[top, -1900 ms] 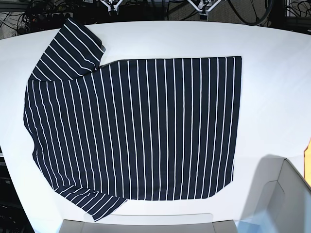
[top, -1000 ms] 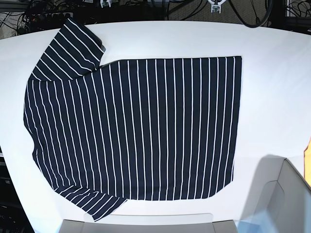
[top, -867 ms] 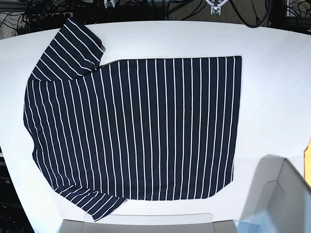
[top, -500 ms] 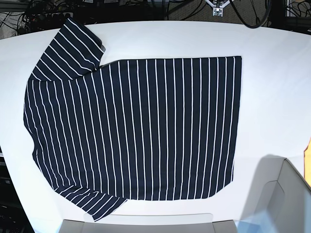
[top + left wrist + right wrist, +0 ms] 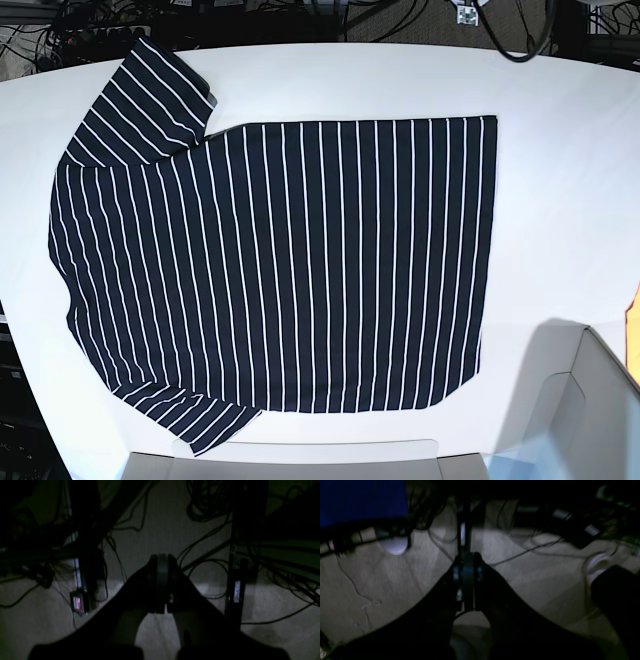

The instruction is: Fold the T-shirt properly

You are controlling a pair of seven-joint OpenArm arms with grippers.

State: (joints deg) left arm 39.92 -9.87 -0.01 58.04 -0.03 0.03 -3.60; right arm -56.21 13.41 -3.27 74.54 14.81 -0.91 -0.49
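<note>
The T-shirt [image 5: 280, 260], dark with thin white stripes, lies flat on the white table [image 5: 560, 150], its hem to the right and both sleeves to the left. One sleeve [image 5: 140, 100] points to the far left corner. Only a small white part of my left gripper [image 5: 467, 14] shows in the base view, beyond the table's far edge. In the left wrist view my left gripper [image 5: 161, 562] is shut and empty over a dim floor. In the right wrist view my right gripper [image 5: 467, 560] is shut and empty. The shirt is out of both wrist views.
A pale box [image 5: 585, 400] stands at the near right corner and a flat pale panel [image 5: 300, 460] lies along the near edge. Cables [image 5: 100, 25] run behind the table and over the floor [image 5: 155, 517].
Both grippers have drawn back past the table's far edge; the right one has left the base view and the left one has drifted right. The shirt has not moved.
</note>
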